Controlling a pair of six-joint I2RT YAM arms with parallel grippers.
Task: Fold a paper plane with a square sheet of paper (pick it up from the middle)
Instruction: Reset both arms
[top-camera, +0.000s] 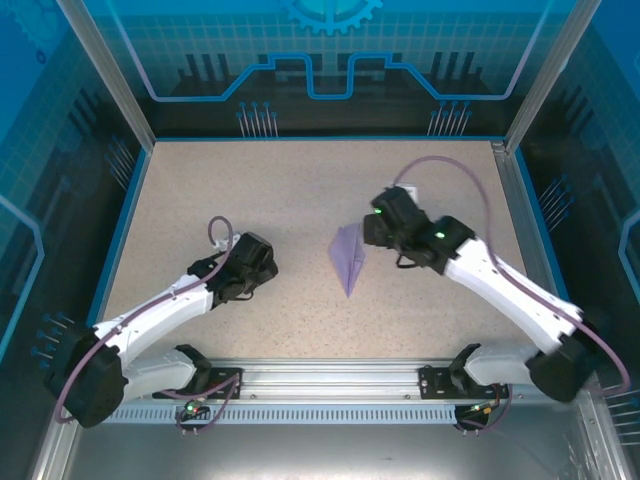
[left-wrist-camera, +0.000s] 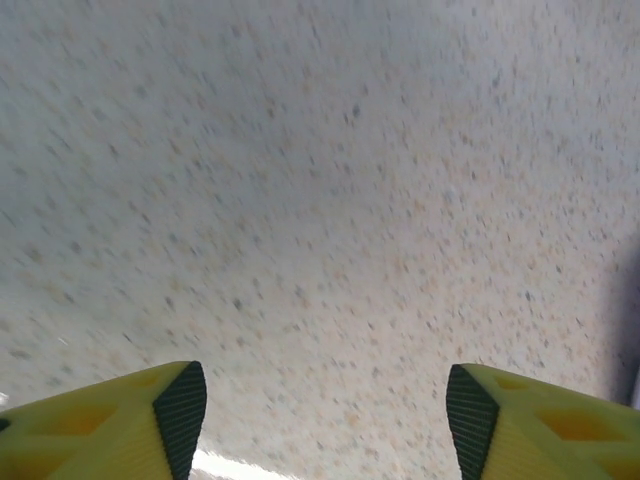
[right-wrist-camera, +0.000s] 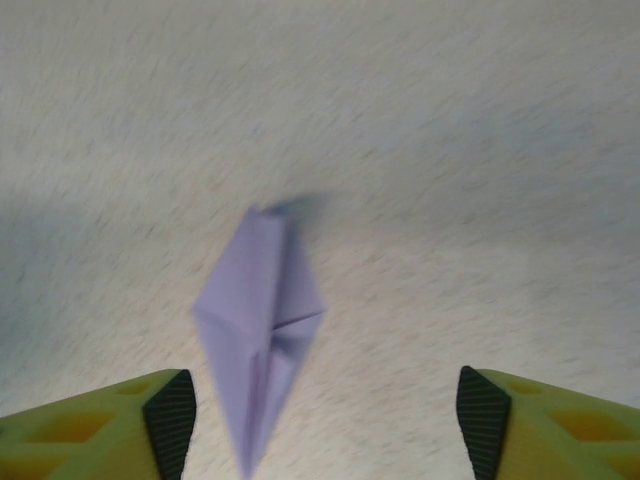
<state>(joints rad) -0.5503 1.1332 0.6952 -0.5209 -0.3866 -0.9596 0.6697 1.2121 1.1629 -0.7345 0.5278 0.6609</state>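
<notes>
Top view: the slim, pointed lavender paper plane (top-camera: 349, 258), folded w/ a centre ridge, lies on the speckled beige tabletop (top-camera: 250, 180) just right of frame centre, narrow tip toward the bottom of the frame. The right gripper (top-camera: 378, 228) sits just beside the plane's upper right edge. The left gripper (top-camera: 258, 265) is left of centre, well apart from the plane.

Right wrist view: right gripper (right-wrist-camera: 325, 425) spread wide, pinching nothing. Its yellow fingers (right-wrist-camera: 110, 425) w/ black ribbed pads sit at the bottom corners. The paper plane (right-wrist-camera: 262, 320) lies flat on the tabletop in lower centre, closer to the left-of-frame finger, not touching either. Pic is a bit blurred.

Left wrist view: left gripper (left-wrist-camera: 325, 415) also spread, w/ bare speckled tabletop (left-wrist-camera: 320, 200) between the pads.
</notes>
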